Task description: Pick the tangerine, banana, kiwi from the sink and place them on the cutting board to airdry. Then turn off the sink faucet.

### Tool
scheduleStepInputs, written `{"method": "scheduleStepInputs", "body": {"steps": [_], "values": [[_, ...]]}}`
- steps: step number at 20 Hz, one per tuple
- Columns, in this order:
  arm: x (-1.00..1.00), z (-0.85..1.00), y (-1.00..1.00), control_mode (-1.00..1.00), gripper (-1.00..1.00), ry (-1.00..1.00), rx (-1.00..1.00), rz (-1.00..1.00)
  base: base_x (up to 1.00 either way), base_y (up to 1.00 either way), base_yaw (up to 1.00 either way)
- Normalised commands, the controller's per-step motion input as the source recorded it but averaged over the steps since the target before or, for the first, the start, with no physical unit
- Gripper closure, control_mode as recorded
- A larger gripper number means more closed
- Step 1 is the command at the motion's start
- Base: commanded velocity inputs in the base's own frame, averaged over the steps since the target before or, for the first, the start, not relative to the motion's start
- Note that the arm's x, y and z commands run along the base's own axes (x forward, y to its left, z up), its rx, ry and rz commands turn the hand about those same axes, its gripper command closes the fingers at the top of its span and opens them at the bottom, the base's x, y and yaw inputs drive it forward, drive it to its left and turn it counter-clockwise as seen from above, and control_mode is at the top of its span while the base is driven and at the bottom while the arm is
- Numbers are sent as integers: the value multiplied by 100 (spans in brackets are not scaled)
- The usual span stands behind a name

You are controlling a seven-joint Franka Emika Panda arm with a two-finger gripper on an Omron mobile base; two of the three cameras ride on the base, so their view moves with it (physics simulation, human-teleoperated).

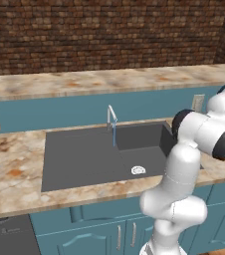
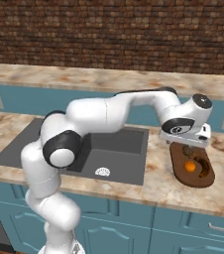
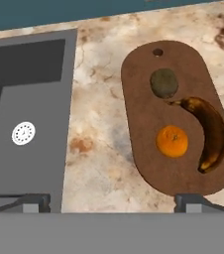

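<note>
A: What is the state of the gripper (image 3: 112, 202)?

B: The gripper hangs above the cutting board (image 3: 139, 124), jaws spread wide, with nothing between them. Its finger tips (image 3: 191, 201) show apart at the bottom of the hand view.

A: Where do the fruits lie relative to the board?

B: All three rest on it. The kiwi (image 3: 163, 83) lies near the end with the small hole. The tangerine (image 3: 172, 141) lies toward the opposite end. The banana (image 3: 206, 131) curves along the board edge farthest from the sink (image 3: 34, 64), its tip just beside the kiwi.

A: And the sink?

B: The sink sits beside the board, separated by a strip of counter (image 3: 96, 144). Its white drain (image 3: 23, 133) is visible in the basin.

A: What about the faucet (image 1: 111, 117)?

B: It stands at the sink's rear edge, off to the board's left. A thin blue stream (image 1: 114, 135) runs from the spout.
</note>
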Motion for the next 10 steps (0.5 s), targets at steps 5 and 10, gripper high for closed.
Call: {"method": "scheduleStepInputs", "body": {"steps": [5, 10], "values": [[-29, 19, 75, -100, -100, -23, -1, -22, 0, 0, 0], [-19, 6, 90, -100, -100, -30, -5, -31, 0, 0, 0]]}}
